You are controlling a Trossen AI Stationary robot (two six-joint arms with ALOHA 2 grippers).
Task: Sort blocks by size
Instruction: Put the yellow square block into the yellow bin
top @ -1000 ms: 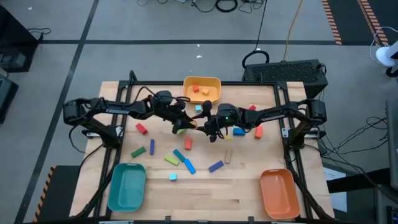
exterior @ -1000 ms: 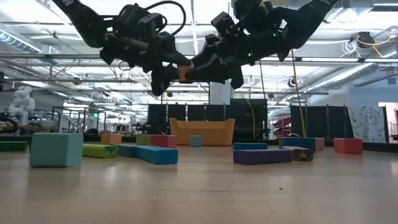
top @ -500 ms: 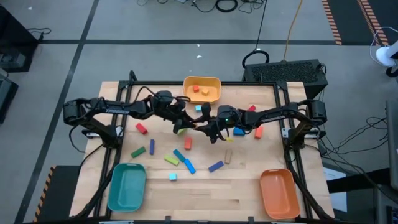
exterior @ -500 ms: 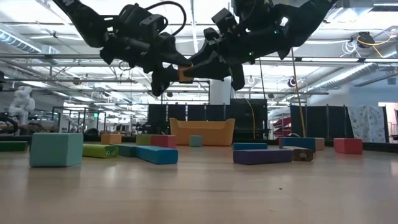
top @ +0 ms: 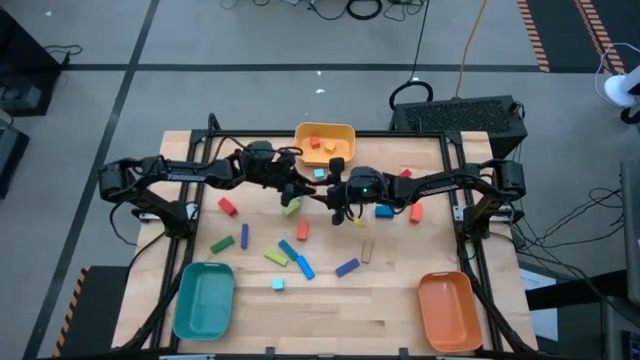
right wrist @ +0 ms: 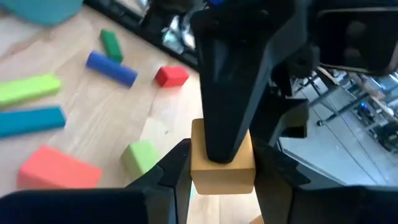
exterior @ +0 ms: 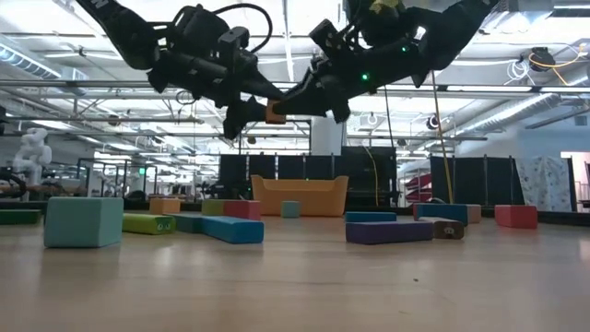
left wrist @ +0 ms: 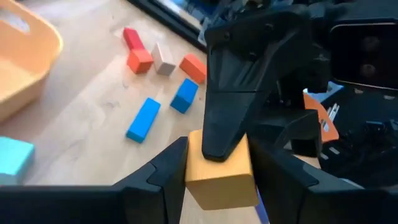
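No readable text, label, brand, number or sign appeared in any view. The left arm point(top: 180, 172) carried a faint pale strip along its link in the high view that may have been lettering, but it was too small to make out. The blocks and trays showed plain painted colour apart from small dark marks on the ends of a light-green and a brown block.

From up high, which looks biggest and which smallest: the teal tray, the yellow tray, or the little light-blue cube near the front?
1. teal tray, which looks the biggest
2. yellow tray, clearly smaller in this view
3. light-blue cube, by far the tiniest
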